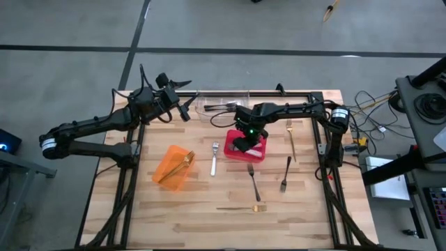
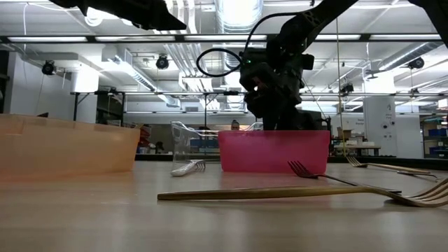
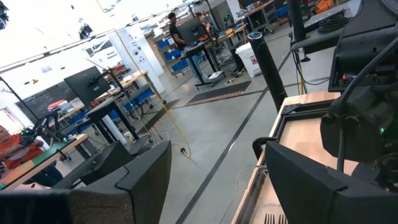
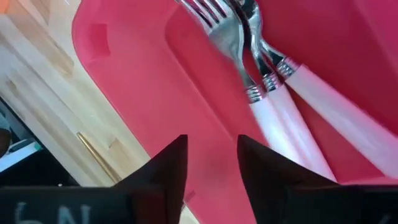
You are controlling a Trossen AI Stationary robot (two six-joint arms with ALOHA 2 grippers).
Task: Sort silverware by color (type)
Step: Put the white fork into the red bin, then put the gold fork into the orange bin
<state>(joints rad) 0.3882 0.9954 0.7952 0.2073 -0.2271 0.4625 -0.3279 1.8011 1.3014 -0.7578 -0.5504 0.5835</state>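
Observation:
My right gripper (image 1: pixel 242 143) (image 4: pixel 211 149) hangs open, pointing down into the red bin (image 1: pixel 259 153) (image 4: pixel 124 81), with nothing between its fingers. Just beyond the fingertips, forks with silver tines and pale handles (image 4: pixel 264 84) lie on the bin's floor. Loose on the table lie a pale-handled fork (image 1: pixel 214 159), two black forks (image 1: pixel 253 181) (image 1: pixel 286 174) and two gold forks (image 1: pixel 240 208) (image 1: pixel 291 139). A gold fork (image 1: pixel 182 165) sticks out of the orange bin (image 1: pixel 167 171). My left gripper (image 1: pixel 187 111) (image 3: pixel 212 149) waits open, held level above the table's far left.
A clear bin (image 1: pixel 223 106) stands at the far edge between the two arms. The near gold fork (image 2: pixel 280 192) lies along the table's near edge. Bare wood shows at the near left and near right corners.

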